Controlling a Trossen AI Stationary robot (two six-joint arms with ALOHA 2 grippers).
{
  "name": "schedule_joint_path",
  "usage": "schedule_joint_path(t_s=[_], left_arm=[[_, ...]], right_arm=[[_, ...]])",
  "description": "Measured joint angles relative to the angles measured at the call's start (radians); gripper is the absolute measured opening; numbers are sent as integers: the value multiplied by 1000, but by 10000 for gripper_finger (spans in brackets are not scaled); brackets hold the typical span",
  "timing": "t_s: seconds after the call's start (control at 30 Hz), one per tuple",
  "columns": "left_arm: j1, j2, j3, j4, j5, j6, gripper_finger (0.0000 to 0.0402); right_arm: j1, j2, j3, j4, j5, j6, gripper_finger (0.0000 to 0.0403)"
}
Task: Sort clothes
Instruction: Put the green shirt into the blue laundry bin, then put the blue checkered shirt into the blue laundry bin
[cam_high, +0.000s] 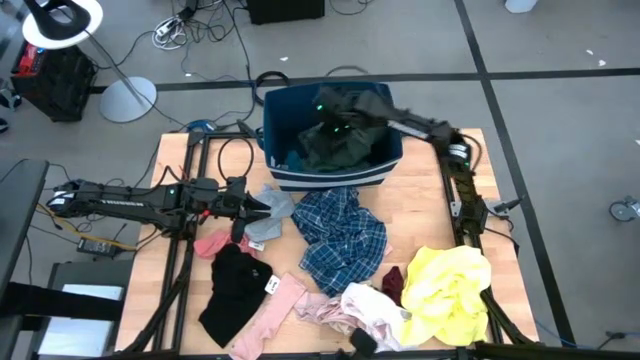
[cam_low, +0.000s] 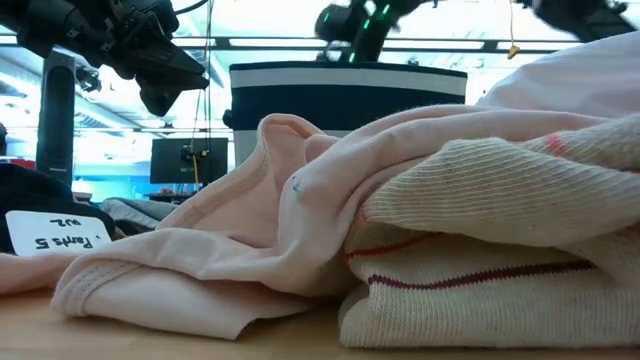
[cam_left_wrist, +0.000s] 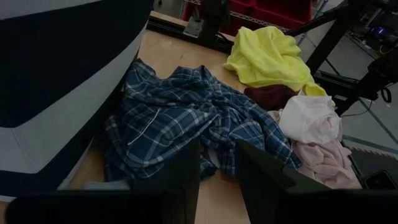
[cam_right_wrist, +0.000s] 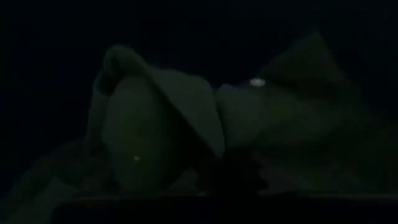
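Two arms at work, high view: right gripper (cam_high: 335, 112) reaches over the navy fabric bin (cam_high: 385, 172), above a dark green garment (cam_high: 345, 145) lying inside; left gripper (cam_high: 262, 208) is held well above the table by a grey garment (cam_high: 275, 212) in front of the bin.
Clothes on table, high view: blue plaid shirt (cam_high: 345, 235) centre, yellow garment (cam_high: 450, 285) at right, maroon piece (cam_high: 393, 283) beside it, black garment (cam_high: 235, 285), pale pink garments (cam_high: 265, 315) along the near edge.
Low view: pink garment (cam_low: 230, 250) and cream ribbed piece (cam_low: 480, 250) fill the foreground; bin (cam_low: 340, 100) behind; a paper tag (cam_low: 60, 232) at left.
Left wrist view: fingers (cam_left_wrist: 186, 168) stand apart, nothing between them; plaid shirt (cam_left_wrist: 186, 118) just ahead, bin wall (cam_left_wrist: 62, 81) alongside.
Right wrist view: dark; folds of green fabric (cam_right_wrist: 161, 118) close below; fingers read as together; grip on cloth cannot be told.
Step (judgement): green garment is being placed in the bin.
Next (judgement): right arm lifts clear; left arm stays still.
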Motion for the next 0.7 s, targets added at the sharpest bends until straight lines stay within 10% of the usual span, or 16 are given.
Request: schedule_joint_path(t_s=[0.33,0.7], left_arm=[[0,0,0,0,0,-1,105],[0,0,0,-1,0,3,105]], right_arm=[[-33,206,10,-29,-106,38,82],[-61,51,7,-41,-147,33,182]])
